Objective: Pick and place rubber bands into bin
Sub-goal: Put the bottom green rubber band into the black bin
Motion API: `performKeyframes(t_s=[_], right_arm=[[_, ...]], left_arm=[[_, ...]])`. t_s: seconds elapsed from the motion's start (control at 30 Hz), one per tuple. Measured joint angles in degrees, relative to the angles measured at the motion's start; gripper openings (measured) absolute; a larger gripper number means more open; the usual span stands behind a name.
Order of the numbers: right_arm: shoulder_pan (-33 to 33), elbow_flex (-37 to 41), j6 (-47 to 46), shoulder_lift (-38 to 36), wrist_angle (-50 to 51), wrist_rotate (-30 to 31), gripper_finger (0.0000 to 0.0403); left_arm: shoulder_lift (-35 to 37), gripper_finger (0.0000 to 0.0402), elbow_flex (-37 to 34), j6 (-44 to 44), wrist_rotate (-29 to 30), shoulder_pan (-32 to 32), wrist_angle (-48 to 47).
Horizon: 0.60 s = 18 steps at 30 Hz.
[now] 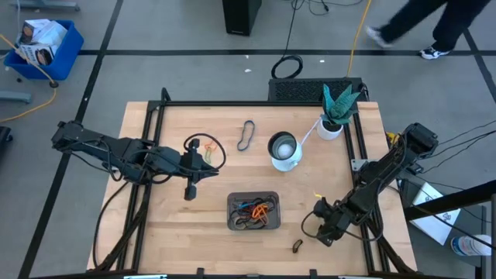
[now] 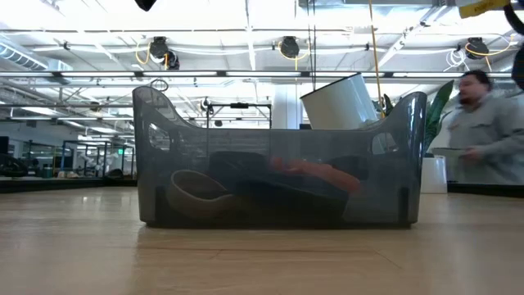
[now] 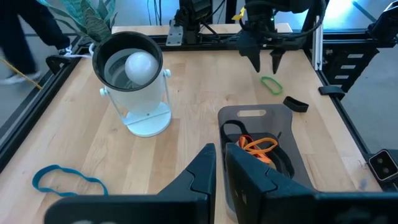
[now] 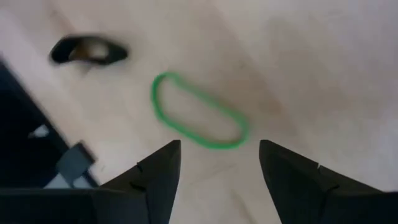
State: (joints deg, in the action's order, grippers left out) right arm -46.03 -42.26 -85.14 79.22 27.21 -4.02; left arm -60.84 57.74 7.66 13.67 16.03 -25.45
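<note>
filling the low view, the small shallow dark grey translucent bin (image 2: 278, 164) sits on the pale wooden surface (image 1: 194, 225) near the middle of its front edge, long axis running along that edge. inside it lie tangled rubber bands, an orange loop (image 3: 258, 146) on top of dark ones, with a tan loop (image 2: 192, 190) slumped at one end.

right hand (image 4: 219, 163) hovers low over the surface toward the front right corner, fingers spread apart and holding nothing. just ahead of its fingertips a thin green rubber band (image 4: 198, 112) lies flat, squashed to a long oval, its long axis slanting across the gap between the fingers. near it, closer to the front edge, a small short black loop (image 1: 297, 246) lies flat.

left hand (image 1: 188, 180) hangs over the surface left of the bin, fingers drawn close together with only a narrow slit between them, nothing gripped. beside it lie small red and green bands. a thin dark blue-grey band (image 1: 246, 135) lies stretched long toward the back edge, its long axis front to back.

a white spotlight lamp (image 1: 284, 150) stands behind the bin, and a white plant pot (image 1: 331, 127) near the back right corner. a person (image 2: 483, 135) stands in the room behind.
</note>
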Motion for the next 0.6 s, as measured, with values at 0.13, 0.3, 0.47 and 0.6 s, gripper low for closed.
performKeyframes(t_s=[0.13,0.3,0.47,0.6], right_arm=[[0.27,0.00,-0.80,0.00,0.27,0.95,0.0214],[0.25,0.00,-0.86,0.20,1.37,0.93,0.0216],[0.32,0.00,-1.17,0.20,2.57,0.97,0.0211],[0.32,0.00,-1.20,0.20,2.73,0.97,0.0212]], left_arm=[[0.00,0.0042,0.00,0.00,-0.01,0.00,0.00],[-0.02,0.0042,0.00,0.00,-0.01,0.00,0.00],[-0.02,0.0042,0.00,0.02,-0.02,0.00,0.00],[0.00,0.0042,0.00,0.02,0.00,0.00,0.00]])
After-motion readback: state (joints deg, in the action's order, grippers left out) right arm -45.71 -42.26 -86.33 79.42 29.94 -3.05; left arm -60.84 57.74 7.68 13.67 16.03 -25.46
